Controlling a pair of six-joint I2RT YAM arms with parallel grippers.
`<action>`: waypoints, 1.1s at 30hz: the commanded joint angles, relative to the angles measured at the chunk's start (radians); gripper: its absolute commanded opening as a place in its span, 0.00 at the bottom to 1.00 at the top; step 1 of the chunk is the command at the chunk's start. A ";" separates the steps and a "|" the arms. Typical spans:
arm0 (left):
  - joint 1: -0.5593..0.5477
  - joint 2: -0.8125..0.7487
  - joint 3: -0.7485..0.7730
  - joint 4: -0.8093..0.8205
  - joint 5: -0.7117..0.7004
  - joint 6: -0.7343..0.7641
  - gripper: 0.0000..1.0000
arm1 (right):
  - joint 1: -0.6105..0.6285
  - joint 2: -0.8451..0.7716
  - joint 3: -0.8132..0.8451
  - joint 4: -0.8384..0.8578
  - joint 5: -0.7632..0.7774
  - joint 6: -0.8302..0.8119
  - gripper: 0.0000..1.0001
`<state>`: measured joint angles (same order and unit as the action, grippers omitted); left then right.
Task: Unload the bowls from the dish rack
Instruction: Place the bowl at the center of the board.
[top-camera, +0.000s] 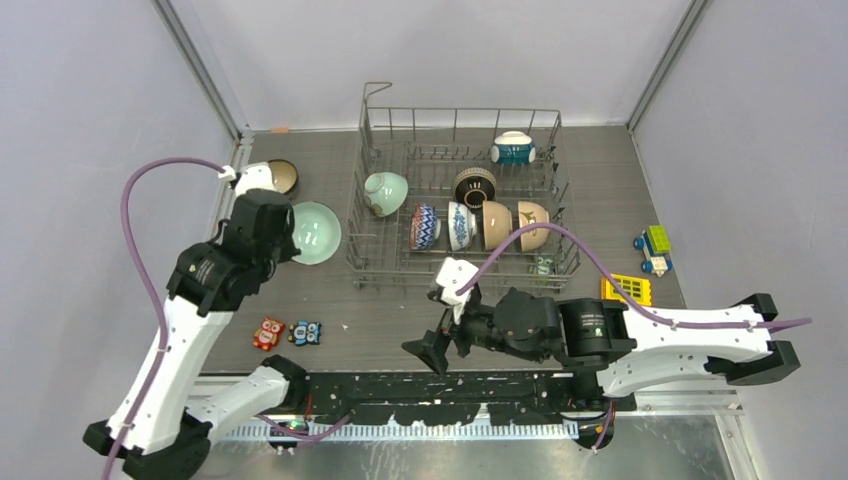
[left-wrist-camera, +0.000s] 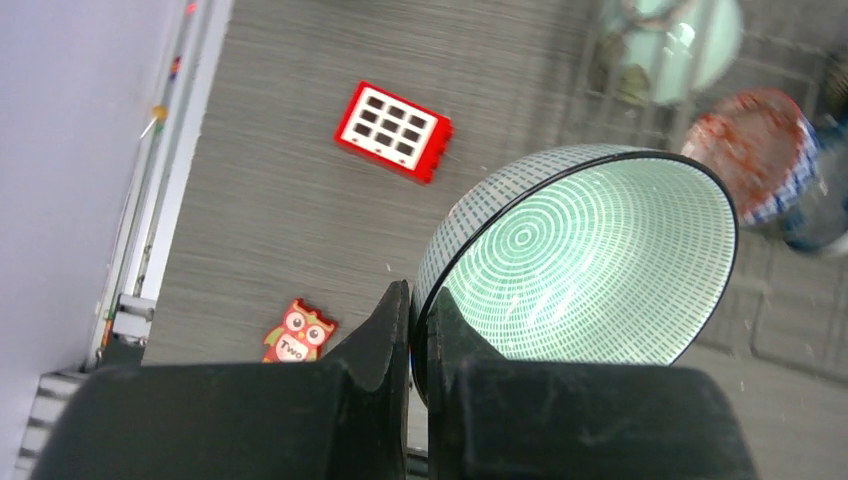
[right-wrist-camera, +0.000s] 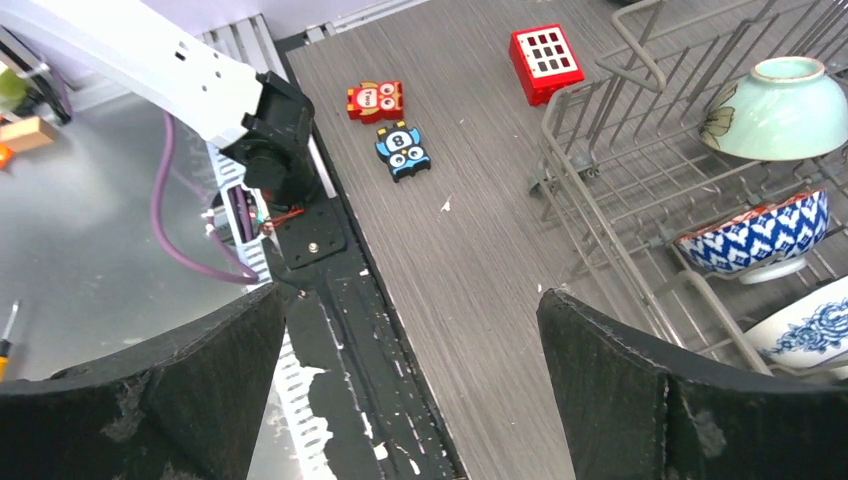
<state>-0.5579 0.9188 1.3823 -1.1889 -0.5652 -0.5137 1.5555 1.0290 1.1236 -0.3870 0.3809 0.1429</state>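
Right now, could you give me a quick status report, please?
Left gripper shut on pale green bowl by the rim, left of dish rack. Right gripper open, empty. Seven more inside it. Toy owls nearby, not blocking.

Overhead looks down; wrist views (close) share red owl (right-wrist-camera: 375, 100).

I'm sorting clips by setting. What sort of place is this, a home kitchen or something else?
Probably a robotics lab test cell, not a kitchen: plain pale walls box in the table, and the dish rack shares it with toy owl figures.
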 joint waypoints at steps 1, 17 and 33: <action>0.251 0.033 -0.039 0.163 0.121 -0.008 0.00 | -0.002 -0.089 -0.050 0.092 0.025 0.074 1.00; 0.875 0.069 -0.351 0.451 0.387 -0.287 0.00 | -0.002 -0.407 -0.295 0.103 0.165 0.173 0.99; 1.017 0.222 -0.568 0.791 0.400 -0.506 0.00 | -0.002 -0.460 -0.356 0.109 0.182 0.150 0.99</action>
<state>0.4484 1.1042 0.7940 -0.6037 -0.1768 -0.9554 1.5555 0.5995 0.7681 -0.3214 0.5240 0.2935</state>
